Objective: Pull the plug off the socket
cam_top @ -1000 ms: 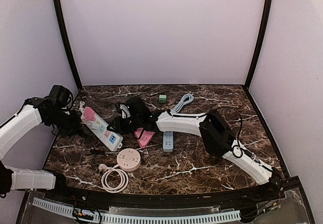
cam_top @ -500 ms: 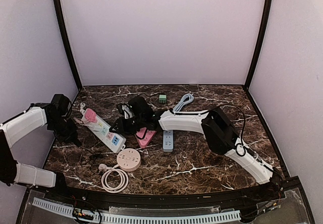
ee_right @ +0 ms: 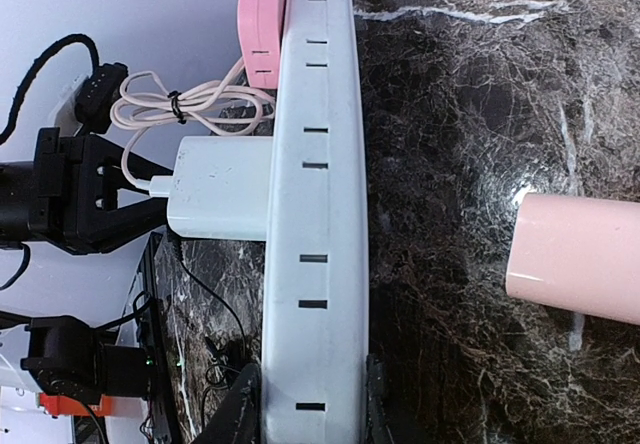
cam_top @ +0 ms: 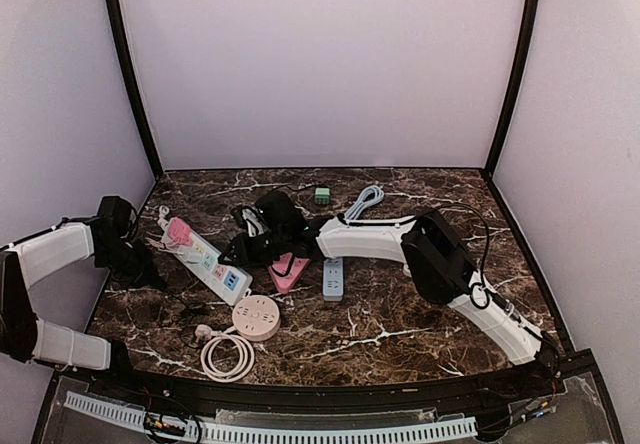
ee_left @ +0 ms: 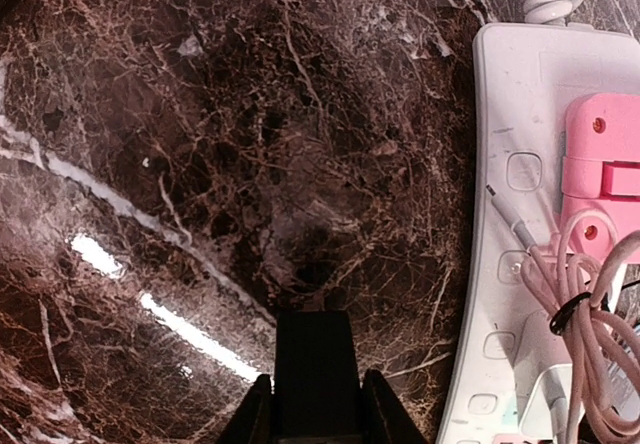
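Observation:
A white power strip lies on the marble table at the left, with a pink plug at its far end. My right gripper is shut on the strip's near end; in the right wrist view the strip fills the gap between the jaws, with a white charger and the pink plug in it. My left gripper is left of the strip, apart from it. In the left wrist view a black plug sits between the jaws, and the strip lies to the right.
A round pink socket with a coiled white cable lies near the front. A pink wedge-shaped adapter, a small blue strip, a green block and a grey cable lie mid-table. The side wall is close on the left.
My left gripper has moved down toward the table, beside the strip. My right gripper has stayed on the strip.

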You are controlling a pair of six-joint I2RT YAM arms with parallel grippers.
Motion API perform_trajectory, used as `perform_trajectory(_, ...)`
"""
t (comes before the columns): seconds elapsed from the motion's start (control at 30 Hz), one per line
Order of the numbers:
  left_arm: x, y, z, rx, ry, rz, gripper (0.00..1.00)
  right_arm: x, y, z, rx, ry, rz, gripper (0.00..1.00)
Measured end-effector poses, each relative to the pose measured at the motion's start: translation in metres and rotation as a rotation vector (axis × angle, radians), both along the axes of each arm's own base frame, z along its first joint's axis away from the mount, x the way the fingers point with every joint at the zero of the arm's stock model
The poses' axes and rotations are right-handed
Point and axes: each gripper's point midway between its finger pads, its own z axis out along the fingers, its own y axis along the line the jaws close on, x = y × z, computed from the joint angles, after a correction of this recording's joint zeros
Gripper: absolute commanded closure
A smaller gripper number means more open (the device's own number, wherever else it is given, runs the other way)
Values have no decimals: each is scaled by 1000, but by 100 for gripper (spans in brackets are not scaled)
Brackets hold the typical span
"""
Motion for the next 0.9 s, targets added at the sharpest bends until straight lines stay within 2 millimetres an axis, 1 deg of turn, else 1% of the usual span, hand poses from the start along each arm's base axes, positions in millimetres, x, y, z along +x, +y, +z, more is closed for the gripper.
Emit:
perform_trajectory(0.03, 0, 0, 0, -4, -3, 2, 64, 0, 0, 0, 0, -1, 1, 72)
perform_trajectory(0.17, -2, -1, -3, -14, -2, 12, 54, 0, 0, 0, -1, -2, 2, 72)
perform_trajectory(0.27, -7, -1, -6, -16, 8, 23, 41, 0, -1, 0, -1, -4, 3, 72)
perform_trajectory(0.4, -14, 1, -4, -13, 6, 49, 38, -1, -1, 0, -4, -10, 6, 73)
perform_trajectory(0.63, -19, 0, 12, -16, -40, 59, 38, -1, -3, 2, -13, -25, 12, 73)
perform_trajectory(0.73, -18, -5, 25, -42, -83, 48, 37, -2, -4, 2, -14, -29, 14, 73)
perform_trajectory(0.9, -15, -22, 50, -133, -193, 22, 31, -2, -4, 2, -16, -31, 16, 73)
